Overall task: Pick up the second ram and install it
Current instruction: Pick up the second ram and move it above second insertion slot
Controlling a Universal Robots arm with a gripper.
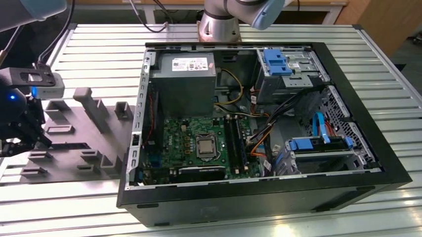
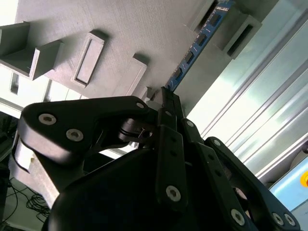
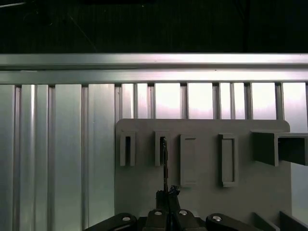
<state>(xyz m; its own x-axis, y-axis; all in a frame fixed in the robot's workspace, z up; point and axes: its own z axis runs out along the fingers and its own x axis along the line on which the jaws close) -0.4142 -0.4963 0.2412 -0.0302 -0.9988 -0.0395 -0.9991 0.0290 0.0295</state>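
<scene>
The second ram is a thin dark stick with a blue edge, and in the first wrist view the ram appears edge-on. My gripper is shut on its near end, black fingers pressed on both flat sides. The stick's far end reaches a narrow slot of the pale grey tray. I cannot tell whether it rests in the slot or hangs just above it. In the exterior view the gripper hangs over the tray at the far left, well apart from the open computer.
An open computer case lies right of the tray on the slatted metal table. Inside are the motherboard, the silver processor, long memory slots and a grey power supply. The arm's base stands behind.
</scene>
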